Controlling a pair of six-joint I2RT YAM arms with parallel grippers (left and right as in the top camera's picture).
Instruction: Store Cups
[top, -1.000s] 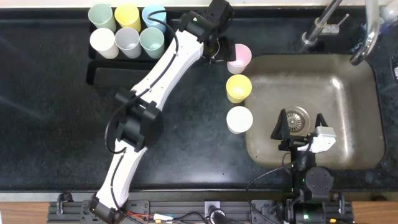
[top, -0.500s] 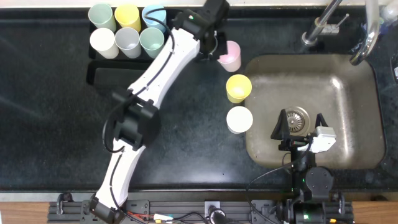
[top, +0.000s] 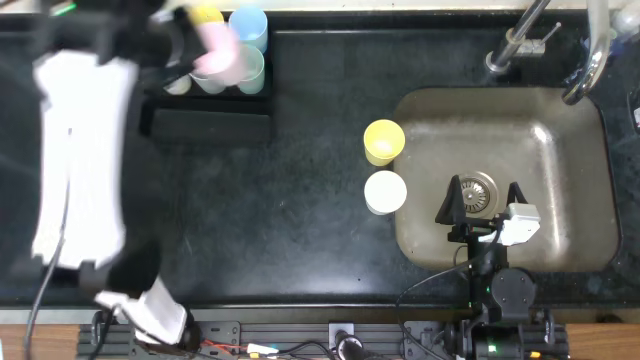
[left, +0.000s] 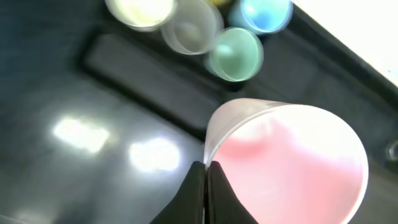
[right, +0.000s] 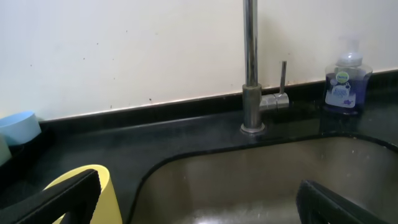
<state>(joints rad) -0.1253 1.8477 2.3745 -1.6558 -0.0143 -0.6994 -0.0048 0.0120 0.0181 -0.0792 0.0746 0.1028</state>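
Jaws clamped on the rim of the pink plastic cup (left: 286, 162), the left gripper (left: 204, 186) has swung it from beside the steel sink (top: 560, 150) to the black cup rack (top: 210, 125), so it looks ready for placing in the empty front row; the right gripper (top: 482, 200) rests with jaws apart.

Left arm (top: 75, 160): white shell links, black joints, black cable. Right arm (top: 500, 285): black body, white wrist module, black tapered jaws, green base light.
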